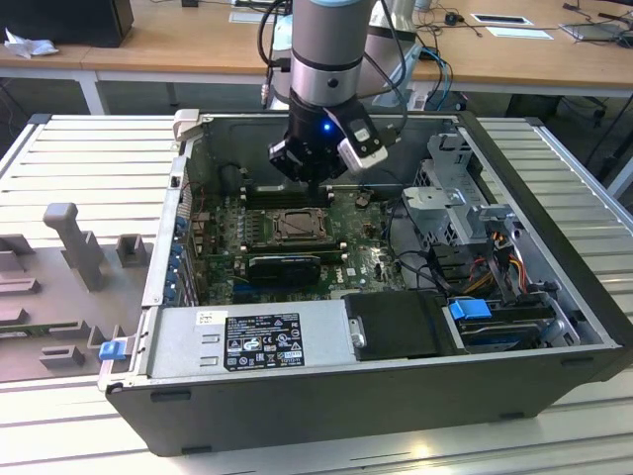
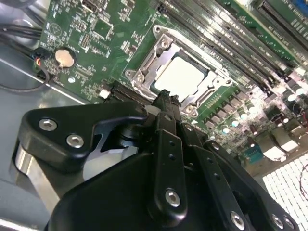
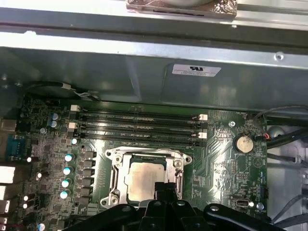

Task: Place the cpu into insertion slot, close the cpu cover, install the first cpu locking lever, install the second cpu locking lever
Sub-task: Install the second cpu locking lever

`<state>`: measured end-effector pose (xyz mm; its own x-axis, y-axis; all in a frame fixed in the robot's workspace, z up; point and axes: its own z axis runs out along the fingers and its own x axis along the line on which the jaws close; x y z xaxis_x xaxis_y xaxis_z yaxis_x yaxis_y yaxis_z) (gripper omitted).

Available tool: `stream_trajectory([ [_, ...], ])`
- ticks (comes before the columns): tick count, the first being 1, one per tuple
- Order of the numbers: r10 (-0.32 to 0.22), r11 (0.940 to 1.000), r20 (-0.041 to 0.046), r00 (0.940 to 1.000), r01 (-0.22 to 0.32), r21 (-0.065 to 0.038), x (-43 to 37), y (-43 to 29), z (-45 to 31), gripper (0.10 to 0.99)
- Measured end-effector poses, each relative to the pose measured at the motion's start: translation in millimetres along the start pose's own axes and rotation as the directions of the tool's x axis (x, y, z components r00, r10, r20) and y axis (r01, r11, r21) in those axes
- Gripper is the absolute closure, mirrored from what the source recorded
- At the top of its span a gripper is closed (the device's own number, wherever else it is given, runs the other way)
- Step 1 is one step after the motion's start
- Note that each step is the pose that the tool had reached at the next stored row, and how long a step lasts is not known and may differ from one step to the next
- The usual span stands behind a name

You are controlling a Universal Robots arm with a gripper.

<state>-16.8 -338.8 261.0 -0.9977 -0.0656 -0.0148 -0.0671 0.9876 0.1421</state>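
First wrist view: end effector (image 3: 163, 188), fingers together and empty, hangs over the cpu (image 3: 144, 179), memory slots (image 3: 139, 127) just beyond.

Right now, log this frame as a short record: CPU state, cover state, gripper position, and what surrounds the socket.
cpu: seated flat in the insertion slot, pale metal top showing in both wrist views
cpu cover: lying down around the cpu, framing it
gripper: hovering over the socket, fingertips clear of the cover
locking levers: state cannot be told
memory slots: long black rows beside the socket
coin battery: round, on the green board near the socket
computer case: open, with the arm reaching in from above
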Motion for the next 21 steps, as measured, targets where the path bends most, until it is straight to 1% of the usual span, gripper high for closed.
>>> stream_trajectory([
  [3, 0.000, 1.0000, 0.0000, 1.0000, 0.000, 0.000, 1.2, -5.5, -0.8, 0.980],
  [4, 0.000, 1.0000, 0.0000, 1.0000, 0.000, 0.000, 1.8, -10.1, -1.3, 0.980],
  [6, 0.000, 1.0000, -0.0001, 1.0000, 0.000, 0.000, 2.5, -16.0, -2.1, 0.980],
  [7, 0.000, 1.0000, 0.0000, 1.0000, 0.000, 0.000, 3.0, -20.1, -2.6, 0.980],
  [9, 0.000, 1.0000, 0.0000, 1.0000, 0.000, 0.000, 3.5, -25.0, -3.3, 0.980],
  [11, 0.000, 1.0000, 0.0000, 1.0000, 0.000, 0.000, 4.0, -31.3, -4.1, 0.980],
  [13, 0.000, 1.0000, 0.0000, 1.0000, 0.000, 0.000, 4.3, -35.6, -4.6, 0.980],
  [14, 0.000, 1.0000, -0.0008, 1.0000, 0.000, 0.000, 4.7, -41.2, -5.2, 0.980],
  [15, 0.000, 1.0000, -0.0009, 1.0000, 0.000, -0.001, 4.9, -43.2, -4.9, 0.980],
  [17, 0.000, 1.0000, -0.0008, 1.0000, 0.000, -0.001, 5.6, -43.8, -2.3, 0.980],
  [18, 0.000, 1.0000, -0.0008, 1.0000, 0.000, -0.001, 7.2, -44.2, 1.6, 0.980],
  [19, 0.000, 1.0000, -0.0008, 1.0000, 0.000, -0.001, 11.0, -44.7, 6.8, 0.980],
  [21, 0.001, 1.0000, -0.0007, 1.0000, -0.001, 0.000, 16.6, -44.7, 8.5, 0.980],
])
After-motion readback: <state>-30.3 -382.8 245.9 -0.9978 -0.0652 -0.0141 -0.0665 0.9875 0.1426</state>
